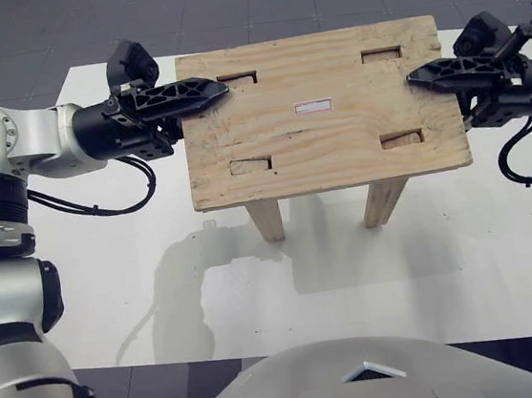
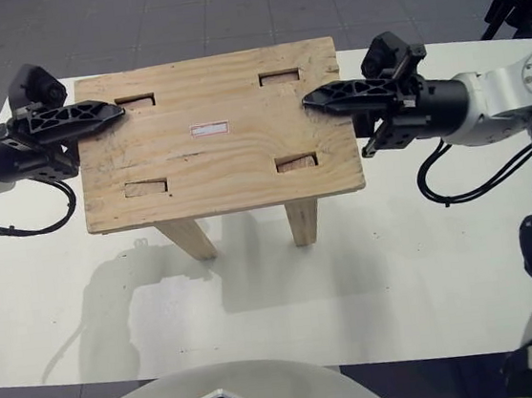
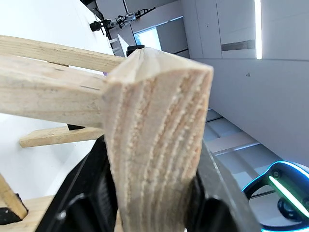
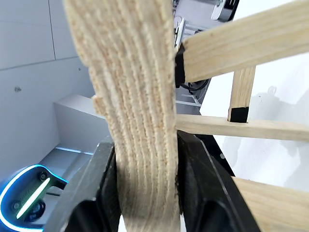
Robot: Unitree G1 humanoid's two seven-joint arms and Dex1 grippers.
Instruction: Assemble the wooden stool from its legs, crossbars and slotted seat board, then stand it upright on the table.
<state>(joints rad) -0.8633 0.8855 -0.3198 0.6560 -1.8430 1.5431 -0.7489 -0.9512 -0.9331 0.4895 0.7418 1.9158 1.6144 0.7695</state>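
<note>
A wooden stool [image 1: 323, 154] stands upright near the middle of a white table [image 1: 466, 263]. Its slotted seat board [image 1: 335, 133] faces up, with leg ends filling the four slots. Two legs [image 1: 267, 220] show below the board's near edge. The left gripper [image 1: 218, 92] is clamped on the board's left edge and the right gripper [image 1: 416, 77] on its right edge, each with one finger above the wood and one below. Crossbars [image 4: 251, 41] run beneath the board.
</note>
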